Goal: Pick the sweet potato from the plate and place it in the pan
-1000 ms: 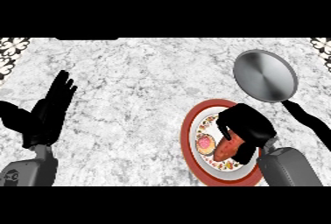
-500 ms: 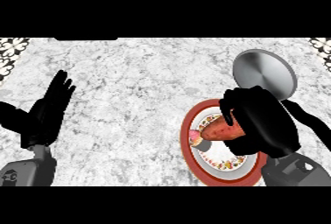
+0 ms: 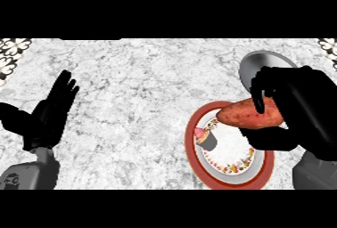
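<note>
**Right hand (image 3: 296, 102) grips the sweet potato (image 3: 242, 114) over the plate's far rim**

The marble counter (image 3: 145, 89) runs open through its middle. The right hand's fingers and thumb curl round the one sweet potato, between the one red-rimmed plate (image 3: 193, 149) and the one pan (image 3: 260, 62) at far right. The left hand (image 3: 49, 116) rests open at the left. One cupcake (image 3: 206, 137) sits on the plate.

My black right hand (image 3: 294, 116) curled round orange-brown oblong sweet potato (image 3: 245, 115), potato over far edge of round red-rimmed white plate (image 3: 192, 149), beside round grey metal pan (image 3: 262, 59), my black left hand (image 3: 47, 116) open, fingers up, at left over grey-white marble counter (image 3: 145, 89).
</note>
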`<state>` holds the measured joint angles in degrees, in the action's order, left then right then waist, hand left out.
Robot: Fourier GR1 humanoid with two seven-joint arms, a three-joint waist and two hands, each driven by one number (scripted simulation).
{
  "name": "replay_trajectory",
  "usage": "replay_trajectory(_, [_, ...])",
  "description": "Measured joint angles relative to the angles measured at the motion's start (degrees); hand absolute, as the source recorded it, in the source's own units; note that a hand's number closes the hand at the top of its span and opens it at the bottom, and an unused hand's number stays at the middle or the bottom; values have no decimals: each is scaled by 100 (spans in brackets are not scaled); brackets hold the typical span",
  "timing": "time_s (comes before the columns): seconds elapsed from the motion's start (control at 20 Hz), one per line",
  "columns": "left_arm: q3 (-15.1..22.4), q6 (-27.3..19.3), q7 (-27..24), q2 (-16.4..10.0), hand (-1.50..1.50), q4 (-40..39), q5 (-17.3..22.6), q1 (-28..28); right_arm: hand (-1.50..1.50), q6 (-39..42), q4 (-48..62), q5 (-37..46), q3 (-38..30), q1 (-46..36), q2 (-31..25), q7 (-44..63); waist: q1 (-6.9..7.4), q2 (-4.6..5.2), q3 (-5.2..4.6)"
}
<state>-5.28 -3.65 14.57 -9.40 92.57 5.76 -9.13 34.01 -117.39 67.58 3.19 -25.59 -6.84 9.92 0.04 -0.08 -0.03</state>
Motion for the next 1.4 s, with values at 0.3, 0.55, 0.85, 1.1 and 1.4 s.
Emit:
replay_trajectory(0.3, [32, -19, 53, 64, 0, 46, -22, -19, 150, -521, 961, -399, -1083, -464, -363, -330, 26, 15, 3])
replay_trajectory(0.55, [-29, 43, 16, 28, 0, 48, 18, 2, 150, -1191, 2323, -707, -1856, -923, -886, -945, 54, 27, 4])
replay_trajectory(0.85, [27, 45, -54, 76, 0, -21, -53, -18, 150, -2204, 4368, -939, -2502, -1338, -1506, -1967, 103, 49, 7])
replay_trajectory(1.1, [-29, 164, -197, 45, 0, -214, 3, -102, 150, -2957, 6149, -1013, -2682, -1800, -1838, -2894, 158, 72, 10])
replay_trajectory(1.4, [3, 239, -102, 32, 0, -77, 47, -71, 150, -3838, 7985, -941, -2742, -2199, -1965, -3800, 253, 101, 16])
